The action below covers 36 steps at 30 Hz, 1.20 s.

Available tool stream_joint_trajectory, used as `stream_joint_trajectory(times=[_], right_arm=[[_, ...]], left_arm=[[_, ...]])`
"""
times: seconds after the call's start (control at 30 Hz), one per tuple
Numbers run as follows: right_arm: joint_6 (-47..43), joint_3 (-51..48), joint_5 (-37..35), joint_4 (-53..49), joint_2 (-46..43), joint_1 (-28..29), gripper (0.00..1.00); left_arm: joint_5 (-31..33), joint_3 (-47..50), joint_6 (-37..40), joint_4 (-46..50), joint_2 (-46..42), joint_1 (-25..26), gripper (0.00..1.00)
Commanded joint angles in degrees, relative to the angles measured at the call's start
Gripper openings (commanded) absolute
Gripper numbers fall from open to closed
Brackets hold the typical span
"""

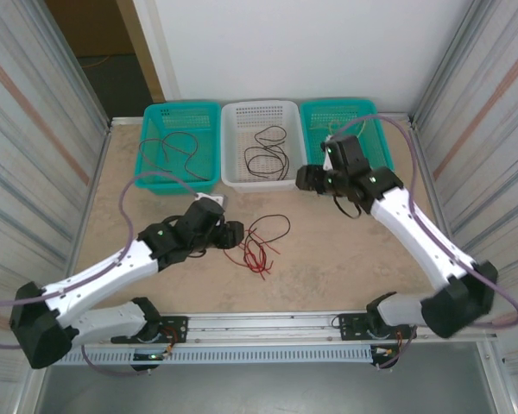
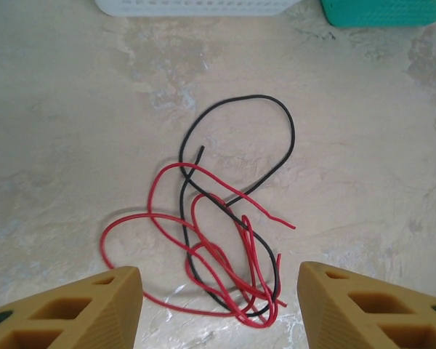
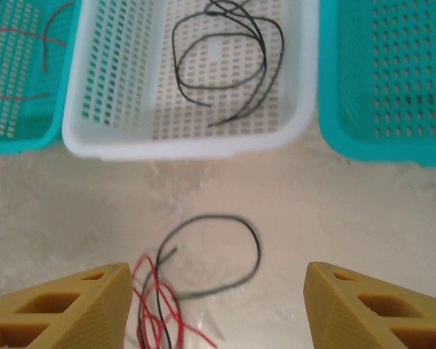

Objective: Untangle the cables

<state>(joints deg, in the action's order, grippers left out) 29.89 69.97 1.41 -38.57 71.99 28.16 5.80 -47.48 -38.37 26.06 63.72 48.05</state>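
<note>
A tangle of red cables [image 2: 104, 243] and a black cable [image 2: 258, 97] lies near the middle of the table [image 1: 345, 259] — just ahead of the left hand [image 2: 218, 309], whose fingers stand spread with nothing pinched. The right hand [image 3: 216, 309] hovers near the white basket [image 3: 189, 144], fingers likewise apart and empty, the tangle's black loop on the table below it. More black strands [image 3: 176, 51] lie coiled in that basket — a red strand [image 3: 14, 33] in the teal basket [image 3: 22, 138] to its left.
</note>
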Motion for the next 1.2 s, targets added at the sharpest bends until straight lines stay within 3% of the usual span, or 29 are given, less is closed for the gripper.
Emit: stream_joint_trajectory(times=[0.0, 0.13, 0.23, 0.5, 0.77, 1.17], right_arm=[[0.2, -4.5, -4.5, -5.9, -6.2, 0.2, 0.63], [1.6, -9.1, -6.9, -8.8, -12.1, 0.1, 0.67], [3.2, -12.9, -4.7, -6.9, -14.3, 0.1, 0.68], [6.6, -19.2, 0.8, 3.5, -11.1, 4.2, 0.67], [3.6, -19.1, 5.1, 13.9, 2.7, 15.1, 0.6], [-1.0, -8.4, 8.8, 19.2, 25.2, 17.5, 0.52]], left_arm=[[-4.0, -1.4, 1.1, -6.1, 5.7, -1.5, 0.57], [-5.9, -3.6, 1.0, -9.2, 12.3, -2.3, 0.56], [-6.6, -5.2, -0.1, -8.9, 15.5, -2.3, 0.54], [-8.3, -1.7, -5.8, -9.9, 15.2, -2.3, 0.49], [-4.9, 0.0, -10.1, -6.3, 10.8, -3.0, 0.46], [-8.6, 6.1, -12.7, -8.1, 3.0, -9.7, 0.44]])
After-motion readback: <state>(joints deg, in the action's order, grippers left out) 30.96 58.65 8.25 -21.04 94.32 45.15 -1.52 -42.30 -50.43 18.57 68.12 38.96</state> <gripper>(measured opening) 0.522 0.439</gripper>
